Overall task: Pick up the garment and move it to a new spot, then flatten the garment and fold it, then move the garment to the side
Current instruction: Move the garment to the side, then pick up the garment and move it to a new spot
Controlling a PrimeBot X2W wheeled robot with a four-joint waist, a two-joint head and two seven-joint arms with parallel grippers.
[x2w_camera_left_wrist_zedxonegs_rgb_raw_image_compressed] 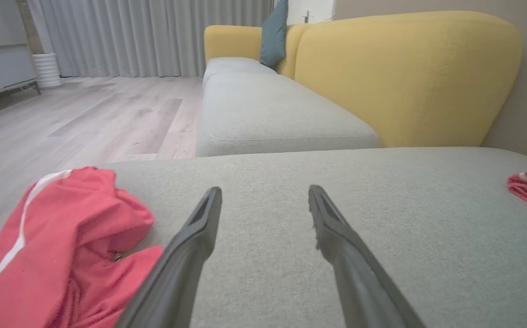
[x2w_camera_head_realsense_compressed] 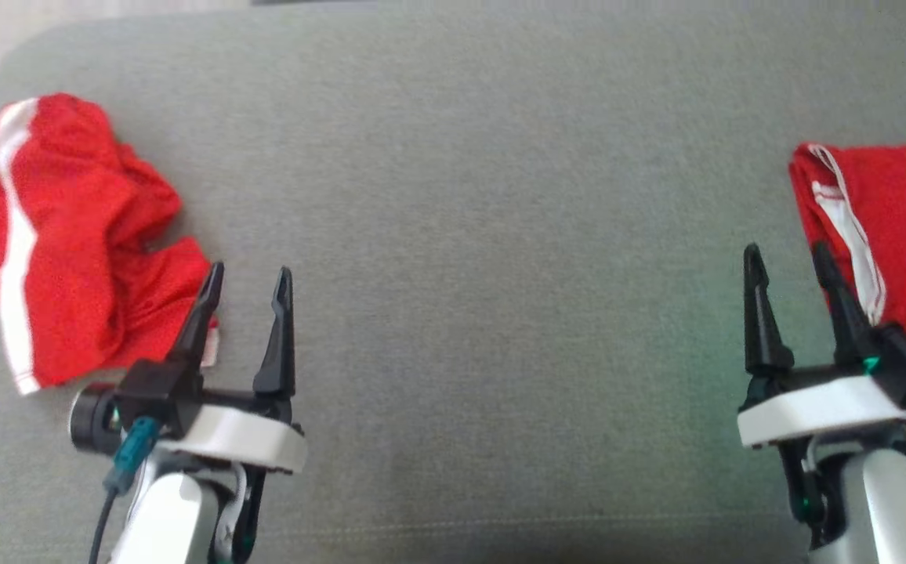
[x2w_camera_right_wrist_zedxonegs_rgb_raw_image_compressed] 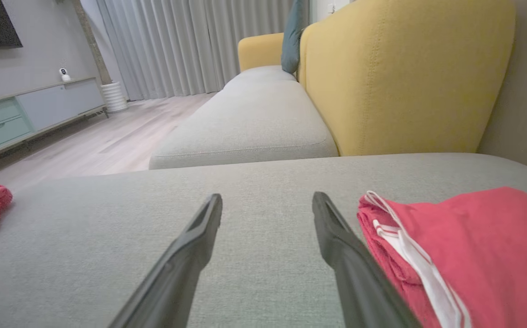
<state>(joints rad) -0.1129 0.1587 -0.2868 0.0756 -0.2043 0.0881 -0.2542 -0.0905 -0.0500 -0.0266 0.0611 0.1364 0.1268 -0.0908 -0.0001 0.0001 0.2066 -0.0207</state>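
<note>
1. A crumpled red mesh garment (x2w_camera_head_realsense_compressed: 85,235) with a white side stripe lay bunched at the left end of a wide grey fabric sofa seat (x2w_camera_head_realsense_compressed: 500,235), near its rounded corner.
2. A second red garment (x2w_camera_head_realsense_compressed: 892,219), flatter and with white stripes and a white cord along its edge, lay at the right end of the same seat, well apart from the first.
3. The left end effector (x2w_camera_head_realsense_compressed: 251,274) sat low over the seat just beside the crumpled red mesh garment, its two dark fingers spread wide with nothing between them. In the head view its outer finger overlapped the cloth's lower right edge; whether it touched could not be told.
4. The right end effector (x2w_camera_head_realsense_compressed: 785,252) was likewise spread wide and held nothing. Its outer finger stood just beside the striped edge of the second red garment, and contact could not be told there either.
5. Bare grey fabric stretched between the two end effectors.
6. Beyond the seat, the wrist views showed a mustard-yellow upholstered backrest (x2w_camera_left_wrist_zedxonegs_rgb_raw_image_compressed: 405,77), a further grey seat cushion (x2w_camera_left_wrist_zedxonegs_rgb_raw_image_compressed: 268,114) and a teal throw pillow (x2w_camera_left_wrist_zedxonegs_rgb_raw_image_compressed: 272,34).
7. Further off were a pale wooden plank floor (x2w_camera_left_wrist_zedxonegs_rgb_raw_image_compressed: 85,114), light grey pleated curtains (x2w_camera_left_wrist_zedxonegs_rgb_raw_image_compressed: 154,36) and a low pale cabinet (x2w_camera_right_wrist_zedxonegs_rgb_raw_image_compressed: 26,114) along the wall.
</note>
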